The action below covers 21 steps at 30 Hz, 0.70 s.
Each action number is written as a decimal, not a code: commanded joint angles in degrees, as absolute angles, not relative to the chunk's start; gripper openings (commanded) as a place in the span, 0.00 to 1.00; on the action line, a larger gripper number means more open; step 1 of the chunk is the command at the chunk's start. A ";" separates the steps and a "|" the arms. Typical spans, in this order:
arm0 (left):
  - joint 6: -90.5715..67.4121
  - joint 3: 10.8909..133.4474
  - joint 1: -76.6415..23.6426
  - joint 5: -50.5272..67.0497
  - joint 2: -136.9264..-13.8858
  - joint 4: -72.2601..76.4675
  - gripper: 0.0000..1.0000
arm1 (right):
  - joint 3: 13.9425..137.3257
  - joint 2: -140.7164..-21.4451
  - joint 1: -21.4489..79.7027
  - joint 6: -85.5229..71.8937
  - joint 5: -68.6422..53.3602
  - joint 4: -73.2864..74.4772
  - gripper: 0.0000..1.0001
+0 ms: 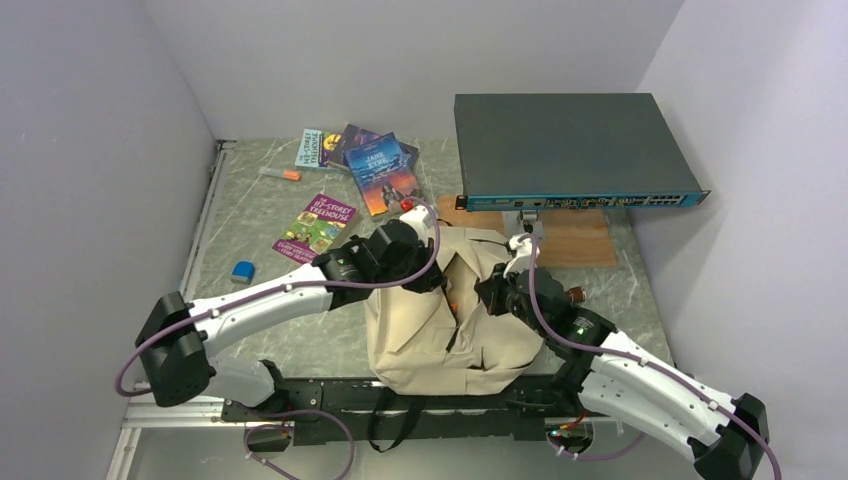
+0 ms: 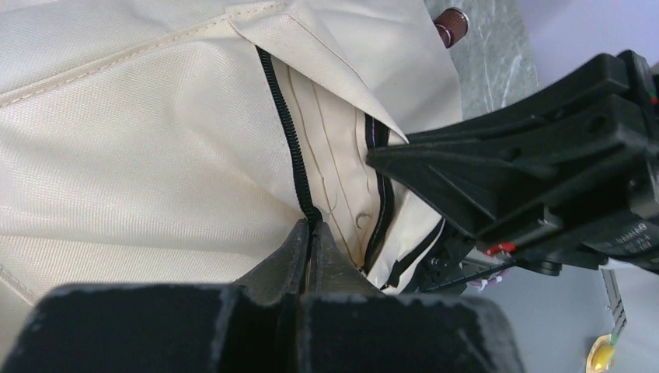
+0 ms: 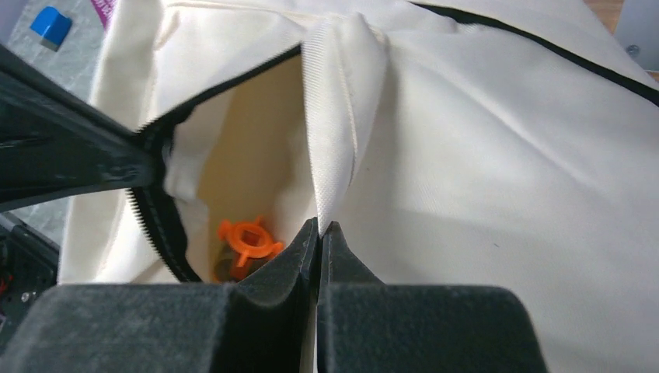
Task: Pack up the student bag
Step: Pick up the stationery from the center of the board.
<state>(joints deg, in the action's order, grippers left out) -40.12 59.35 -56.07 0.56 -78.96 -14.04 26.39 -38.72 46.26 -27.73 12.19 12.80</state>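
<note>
Left gripper [image 2: 311,230]: clamped on the dark zipper edge of the student bag [image 1: 440,330].
Right gripper [image 3: 320,230]: pinching a cream fabric fold on the opposite lip.
Bag: on the table [image 1: 250,220] between both arms, mouth held apart.
Done: an orange piece [image 3: 249,241] sits inside.
Left: books [image 1: 380,175], blue block [image 1: 242,271] and pen [image 1: 280,174] lie outside; likely early-to-middle.

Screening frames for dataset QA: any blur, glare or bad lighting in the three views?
Top external: even, soft light, no glare, the student bag sharp. Left wrist: fabric weave crisp, but the left gripper, close to the lens, is dark and soft. Right wrist: the right gripper is likewise blurred; the bag's interior is shaded, yet the orange piece inside reads clearly.
</note>
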 commanded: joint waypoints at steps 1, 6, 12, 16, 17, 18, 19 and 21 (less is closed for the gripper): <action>-39.16 61.28 -55.68 -0.88 -75.39 -16.97 0.00 | 32.92 -36.57 46.14 -25.16 15.60 14.43 0.00; -40.88 62.13 -55.81 4.70 -78.09 -12.87 0.00 | 40.43 -34.69 47.28 -25.35 13.64 16.91 0.00; -41.28 65.21 -55.22 5.75 -86.41 -13.55 0.00 | 34.92 -40.41 47.20 -26.40 15.30 13.18 0.00; -39.78 65.70 -55.07 3.44 -86.64 -15.88 0.00 | 32.89 -40.38 47.20 -26.57 15.27 11.40 0.00; -39.33 65.07 -54.98 2.79 -85.72 -15.78 0.00 | 32.40 -39.74 47.21 -26.36 15.40 10.84 0.00; -38.92 64.47 -54.76 2.05 -84.42 -15.94 0.00 | 31.90 -39.11 47.24 -26.10 15.88 10.56 0.00; -38.54 64.01 -54.49 1.50 -83.55 -16.61 0.00 | 31.49 -38.77 47.20 -25.70 16.62 10.44 0.00; -38.04 63.85 -53.68 0.83 -82.02 -18.60 0.00 | 31.46 -39.09 47.11 -24.82 18.29 10.99 0.00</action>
<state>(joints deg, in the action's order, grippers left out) -40.40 63.88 -55.05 3.57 -87.02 -16.60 30.39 -41.15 47.09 -26.33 14.83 18.13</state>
